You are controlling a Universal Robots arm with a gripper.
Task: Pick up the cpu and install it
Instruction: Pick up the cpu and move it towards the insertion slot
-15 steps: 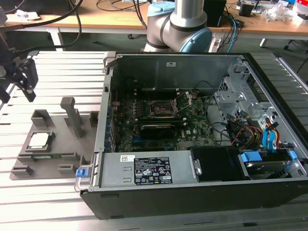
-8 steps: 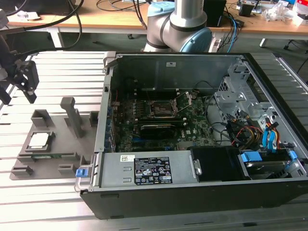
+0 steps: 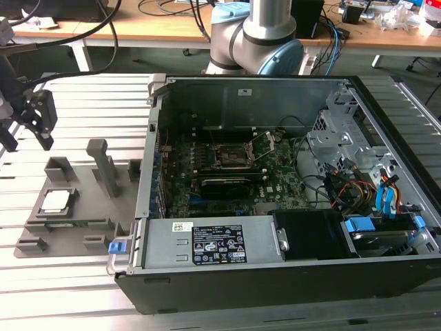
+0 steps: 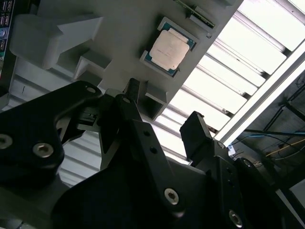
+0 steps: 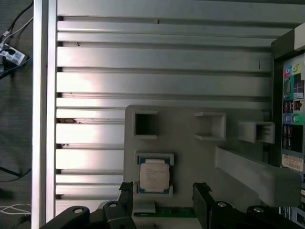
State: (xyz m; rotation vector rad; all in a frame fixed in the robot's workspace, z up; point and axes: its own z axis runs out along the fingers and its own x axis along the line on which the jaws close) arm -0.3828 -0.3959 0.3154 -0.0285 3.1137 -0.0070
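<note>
Ribbed metal tabletop [image 3: 83, 89] carries a grey plastic tray [image 3: 89, 203] at the exterior view's left, its recess holding the flat silver-topped square cpu [image 3: 55, 201], likely light, stiff, fragile, best pinched by opposite edges, near the black hand [image 5: 163, 193], spread open and empty.

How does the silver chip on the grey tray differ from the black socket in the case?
The pale silver square cpu is bright metal; the black square socket frame is dark. The cpu lies in the grey plastic fixture tray outside the open black computer case; the socket frame sits on the green motherboard inside it. Both are square and lie flat.
</note>
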